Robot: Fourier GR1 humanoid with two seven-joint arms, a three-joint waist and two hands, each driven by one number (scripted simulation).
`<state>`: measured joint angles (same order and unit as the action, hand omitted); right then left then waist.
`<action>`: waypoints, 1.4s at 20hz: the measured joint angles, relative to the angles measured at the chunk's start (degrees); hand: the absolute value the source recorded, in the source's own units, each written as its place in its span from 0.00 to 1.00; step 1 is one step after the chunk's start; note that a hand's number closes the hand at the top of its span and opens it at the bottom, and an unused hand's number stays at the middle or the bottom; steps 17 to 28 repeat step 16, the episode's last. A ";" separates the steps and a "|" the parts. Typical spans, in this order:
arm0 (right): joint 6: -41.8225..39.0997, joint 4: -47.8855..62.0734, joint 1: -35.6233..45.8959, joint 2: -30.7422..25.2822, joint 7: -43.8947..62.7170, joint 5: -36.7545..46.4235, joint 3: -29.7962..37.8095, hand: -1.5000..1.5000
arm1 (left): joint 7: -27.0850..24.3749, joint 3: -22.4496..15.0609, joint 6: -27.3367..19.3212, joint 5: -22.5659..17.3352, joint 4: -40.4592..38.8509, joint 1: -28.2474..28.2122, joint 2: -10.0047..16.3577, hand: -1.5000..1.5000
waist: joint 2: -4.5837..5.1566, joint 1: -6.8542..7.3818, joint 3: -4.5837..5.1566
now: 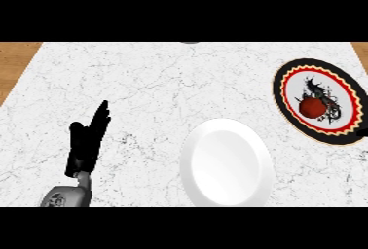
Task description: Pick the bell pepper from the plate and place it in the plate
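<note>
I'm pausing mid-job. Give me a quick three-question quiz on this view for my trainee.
1. True or false: the white plate holds nothing.
2. The red bell pepper lies on: A) that white plate B) the patterned plate C) neither plate.
3. Fill in: the one hand in view, open with fingers up, is the robot's ____ hand.
Key: 1 true; 2 B; 3 left.

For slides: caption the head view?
Pepper sits on patterned plate, far right; white plate centre; left hand rests open at left.
</note>
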<state>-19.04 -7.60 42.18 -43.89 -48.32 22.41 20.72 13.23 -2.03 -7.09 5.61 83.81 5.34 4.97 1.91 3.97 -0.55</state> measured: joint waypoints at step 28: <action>2.13 0.86 -2.39 -2.95 -0.23 -2.37 2.92 0.00 | -0.49 0.06 0.30 -0.27 -0.21 0.20 -0.29 0.50 | 0.38 0.45 -0.16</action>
